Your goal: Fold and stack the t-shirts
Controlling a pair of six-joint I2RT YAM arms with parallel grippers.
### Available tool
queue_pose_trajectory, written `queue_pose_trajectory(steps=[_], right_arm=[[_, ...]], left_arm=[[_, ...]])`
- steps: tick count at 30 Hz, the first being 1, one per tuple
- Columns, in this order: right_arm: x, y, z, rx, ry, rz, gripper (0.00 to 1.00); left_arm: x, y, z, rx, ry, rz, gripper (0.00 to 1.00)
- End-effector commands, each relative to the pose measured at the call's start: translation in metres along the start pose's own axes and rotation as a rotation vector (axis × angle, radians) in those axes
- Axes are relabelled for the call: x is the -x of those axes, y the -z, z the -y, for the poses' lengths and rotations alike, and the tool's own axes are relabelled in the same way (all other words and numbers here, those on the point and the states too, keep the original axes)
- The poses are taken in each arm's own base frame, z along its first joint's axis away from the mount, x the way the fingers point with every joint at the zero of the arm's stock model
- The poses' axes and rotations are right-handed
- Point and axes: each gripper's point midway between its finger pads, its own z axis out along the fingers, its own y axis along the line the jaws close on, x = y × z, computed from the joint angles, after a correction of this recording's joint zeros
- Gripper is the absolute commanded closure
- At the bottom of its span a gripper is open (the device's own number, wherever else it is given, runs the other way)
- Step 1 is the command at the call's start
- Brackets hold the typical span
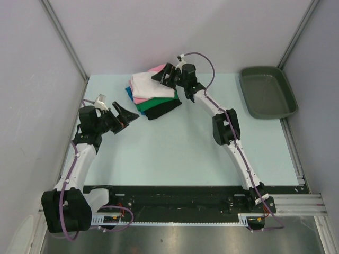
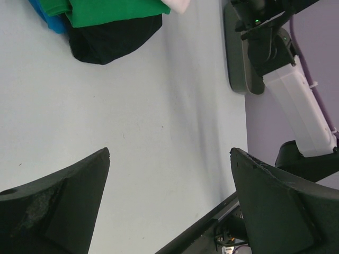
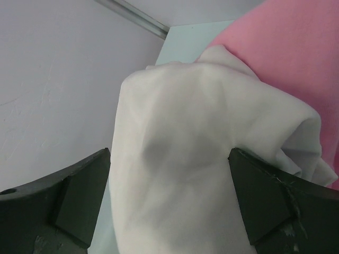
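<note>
The t-shirts lie in one folded stack at the back of the table: white (image 1: 145, 83) on top, then pink (image 1: 158, 68), green, with black and teal-blue (image 1: 128, 93) at the bottom. My right gripper (image 1: 160, 77) hovers open just over the stack's top. In its wrist view the right gripper (image 3: 169, 153) has wide jaws straddling the rumpled white shirt (image 3: 201, 174), with the pink shirt (image 3: 286, 53) behind. My left gripper (image 1: 128, 114) stands open left of the stack, empty, and from the left gripper (image 2: 169, 153) the black shirt (image 2: 114, 39) and green shirt (image 2: 106, 10) show ahead.
A dark grey-green tray (image 1: 267, 92) sits at the back right corner, seen edge-on as the tray (image 2: 238, 53) from the left wrist. Grey walls close in the table on both sides and at the back. The right arm (image 1: 228, 129) stretches diagonally across the table's right half.
</note>
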Motion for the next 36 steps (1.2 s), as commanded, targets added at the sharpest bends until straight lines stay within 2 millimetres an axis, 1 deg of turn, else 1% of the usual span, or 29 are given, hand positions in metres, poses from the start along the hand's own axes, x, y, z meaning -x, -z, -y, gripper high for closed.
queue_pose_trajectory(steps=[1, 2, 3, 4, 6, 10, 12, 15, 16, 18, 19, 20, 21, 22, 23, 24, 25, 26, 27, 28, 29, 30, 31, 32, 33, 34, 35, 36], right_arm=[[0.026, -0.008, -0.013, 0.091, 0.041, 0.119, 0.00], [0.025, -0.010, -0.007, 0.087, 0.041, 0.131, 0.01], [0.029, -0.012, -0.006, 0.080, 0.045, 0.160, 0.00], [0.033, -0.013, -0.009, 0.096, 0.060, 0.185, 0.00], [0.038, -0.015, -0.006, 0.084, 0.080, 0.229, 0.00], [0.055, -0.014, -0.009, 0.072, 0.139, 0.307, 0.00], [0.061, -0.013, -0.016, 0.080, 0.168, 0.326, 0.00], [0.069, -0.010, -0.028, 0.091, 0.213, 0.341, 0.00], [0.077, -0.006, -0.039, 0.097, 0.228, 0.353, 0.00], [0.082, -0.002, -0.049, 0.108, 0.253, 0.353, 0.00], [0.094, 0.006, -0.068, 0.132, 0.267, 0.370, 0.00], [0.095, 0.010, -0.072, 0.134, 0.269, 0.364, 0.00], [0.099, 0.014, -0.083, 0.146, 0.285, 0.373, 0.00], [0.115, 0.029, -0.111, 0.169, 0.309, 0.398, 0.00], [0.115, 0.033, -0.115, 0.164, 0.322, 0.389, 0.00], [0.115, 0.036, -0.119, 0.151, 0.341, 0.376, 0.00], [0.129, 0.056, -0.156, 0.184, 0.373, 0.397, 0.00], [0.132, 0.064, -0.167, 0.188, 0.385, 0.398, 0.00], [0.122, 0.068, -0.162, 0.164, 0.375, 0.367, 0.00], [0.124, 0.077, -0.170, 0.158, 0.401, 0.375, 0.00], [0.136, 0.106, -0.210, 0.184, 0.433, 0.415, 0.00], [0.123, 0.110, -0.198, 0.141, 0.435, 0.388, 0.00], [0.125, 0.121, -0.200, 0.102, 0.475, 0.404, 0.00], [0.137, 0.152, -0.237, 0.115, 0.524, 0.449, 0.00], [0.128, 0.157, -0.228, 0.051, 0.527, 0.393, 0.00], [0.127, 0.168, -0.231, 0.015, 0.543, 0.380, 0.00], [0.125, 0.176, -0.230, -0.016, 0.606, 0.358, 0.00], [0.119, 0.196, -0.235, -0.058, 0.621, 0.317, 0.00]], left_arm=[[0.005, 0.002, 0.011, -0.049, -0.070, 0.020, 0.00], [0.004, 0.001, 0.012, -0.053, -0.070, 0.019, 0.00], [0.005, 0.002, 0.013, -0.058, -0.072, 0.024, 0.00], [0.005, 0.001, 0.013, -0.065, -0.074, 0.025, 0.00], [0.005, 0.001, 0.012, -0.062, -0.079, 0.026, 0.00], [0.003, -0.003, 0.011, -0.069, -0.082, 0.017, 0.00], [0.001, -0.004, 0.009, -0.066, -0.079, 0.012, 0.00], [0.000, -0.005, 0.010, -0.070, -0.081, 0.008, 0.00], [-0.001, -0.004, 0.012, -0.078, -0.089, 0.008, 0.00], [0.001, -0.002, 0.013, -0.063, -0.095, 0.019, 0.00], [0.002, 0.000, 0.015, -0.070, -0.110, 0.023, 0.00], [0.000, 0.002, 0.015, -0.058, -0.110, 0.022, 0.00], [0.002, 0.004, 0.014, -0.043, -0.123, 0.033, 0.00], [0.003, 0.006, 0.016, -0.044, -0.135, 0.037, 0.00], [0.004, 0.011, 0.021, -0.044, -0.143, 0.042, 0.00], [0.007, 0.014, 0.019, -0.020, -0.149, 0.061, 0.00], [0.009, 0.018, 0.022, -0.011, -0.155, 0.066, 0.00], [0.011, 0.024, 0.027, -0.011, -0.163, 0.083, 0.00], [0.015, 0.027, 0.029, 0.002, -0.174, 0.101, 0.00], [0.018, 0.032, 0.034, 0.004, -0.183, 0.109, 0.00], [0.019, 0.038, 0.041, -0.005, -0.195, 0.121, 0.00], [0.021, 0.043, 0.045, -0.007, -0.202, 0.130, 0.00], [0.025, 0.048, 0.052, -0.009, -0.219, 0.146, 0.00], [0.026, 0.055, 0.059, -0.020, -0.233, 0.161, 0.00], [0.028, 0.060, 0.065, -0.028, -0.242, 0.174, 0.00], [0.031, 0.065, 0.071, -0.033, -0.256, 0.189, 0.00], [0.032, 0.072, 0.079, -0.049, -0.275, 0.204, 0.00], [0.033, 0.076, 0.085, -0.062, -0.299, 0.213, 0.00]])
